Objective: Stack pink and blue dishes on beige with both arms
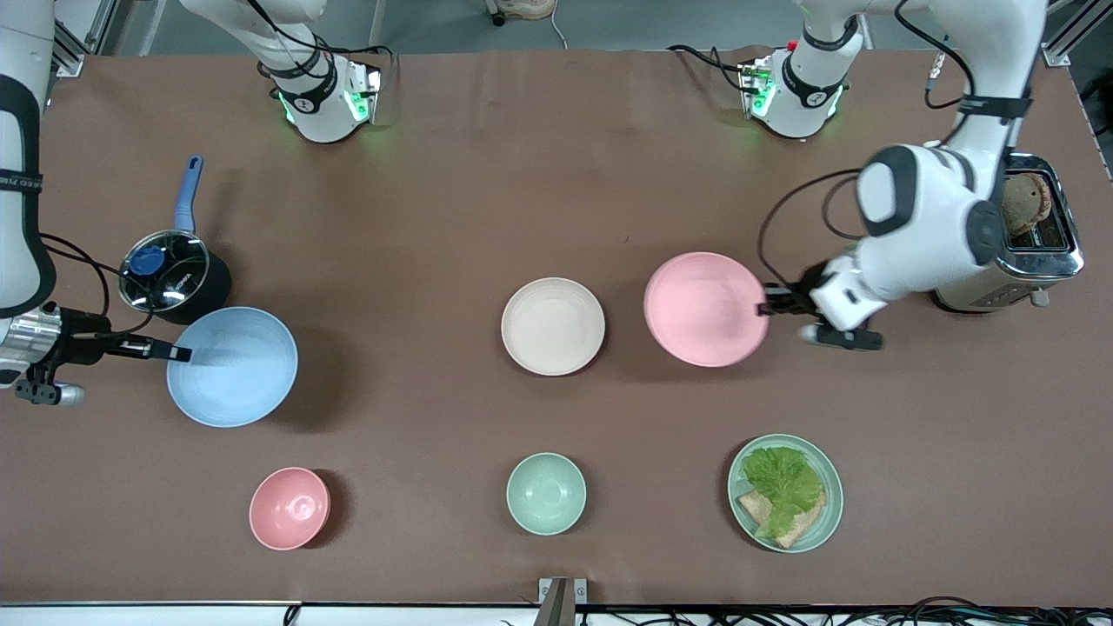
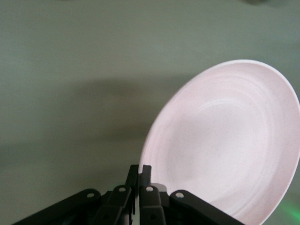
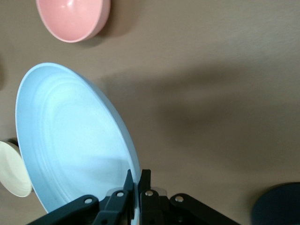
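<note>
Both arms are carrying at this moment. The left gripper [image 1: 765, 309] is pinching the rim of the shallow round matte pale pink plate [image 1: 705, 309], fingers [image 2: 146, 174] pressed onto the edge from both faces; the plate is hanging tilted in the air over the desk [image 1: 452, 191], just beside the shallow round matte cream-beige plate [image 1: 553, 326], toward the left arm's end. An edge grip looks like the only workable one, since a flat plate offers nothing else to a two-finger hand. The right gripper [image 1: 178, 354] is likewise pinching the rim of the shallow round matte light blue plate [image 1: 232, 366], fingers [image 3: 145, 180] closed on the edge; that plate is also tilted and casting a shadow on the desk, so I am judging it lifted, over the right arm's end, well apart from the beige plate. The beige plate is lying flat and bare mid-desk, between the two arms, which suits it as the stack base. Judgement: the pink plate is better placed to be set first, the blue to follow on top; neither is stacked yet. Risk: a rim pinch is letting the plates droop, so a slip or skewed landing is possible. Bystanders: a small deep pink bowl [image 1: 289, 508], a small mint-green bowl [image 1: 546, 493], a mint-green plate with lettuce [image 1: 785, 493], a dark saucepan with a blue handle [image 1: 174, 271], a chrome toaster [image 1: 1035, 235].
</note>
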Available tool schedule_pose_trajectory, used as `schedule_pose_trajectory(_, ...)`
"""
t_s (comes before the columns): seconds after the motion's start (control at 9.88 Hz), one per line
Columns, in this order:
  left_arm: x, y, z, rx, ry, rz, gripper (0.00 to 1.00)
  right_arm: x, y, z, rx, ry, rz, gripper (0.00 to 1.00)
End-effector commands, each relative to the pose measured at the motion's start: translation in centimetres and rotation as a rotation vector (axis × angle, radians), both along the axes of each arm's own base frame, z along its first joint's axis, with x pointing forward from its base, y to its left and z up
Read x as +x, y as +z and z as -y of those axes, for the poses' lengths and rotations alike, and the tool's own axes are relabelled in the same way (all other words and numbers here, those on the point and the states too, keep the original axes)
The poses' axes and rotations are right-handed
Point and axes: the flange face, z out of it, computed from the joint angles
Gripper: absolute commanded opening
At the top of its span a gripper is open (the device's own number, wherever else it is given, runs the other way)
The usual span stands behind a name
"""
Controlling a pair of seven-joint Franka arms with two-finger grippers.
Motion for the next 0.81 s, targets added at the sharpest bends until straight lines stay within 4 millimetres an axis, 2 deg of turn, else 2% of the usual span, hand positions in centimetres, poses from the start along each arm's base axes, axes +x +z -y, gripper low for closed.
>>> schedule_pose_trajectory(0.0, -0.5, -3.2, 6.7, -0.022, -0.036, -0.052, 0.01, -0.3, 3.5, -4.1, -0.007, -0.057, -0.039, 0.01)
schedule_pose_trajectory(0.2, -1.3, -7.7, 14.9, 0.006, 0.042, -0.033, 0.01, 0.3, 4.8, -9.2, 0.003, -0.096, -0.053, 0.01)
schedule_pose_trajectory(0.3, -1.4, -10.0, 18.0, 0.037, 0.085, -0.021, 0.02, 0.3, 4.7, -10.8, 0.004, -0.117, -0.062, 0.01)
schedule_pose_trajectory(0.41, -1.5, -11.9, 20.2, 0.079, 0.106, -0.021, 0.02, 0.3, 4.9, -12.8, 0.006, -0.132, -0.06, 0.01)
schedule_pose_trajectory(0.51, -1.5, -12.5, 21.2, 0.117, 0.128, -0.011, 0.04, 0.1, 4.3, -15.2, 0.007, -0.156, -0.071, 0.01)
schedule_pose_trajectory(0.71, -2.8, -14.2, 22.5, 0.183, 0.117, 0.001, 0.05, -1.3, 3.1, -19.0, -0.001, -0.168, -0.026, 0.01)
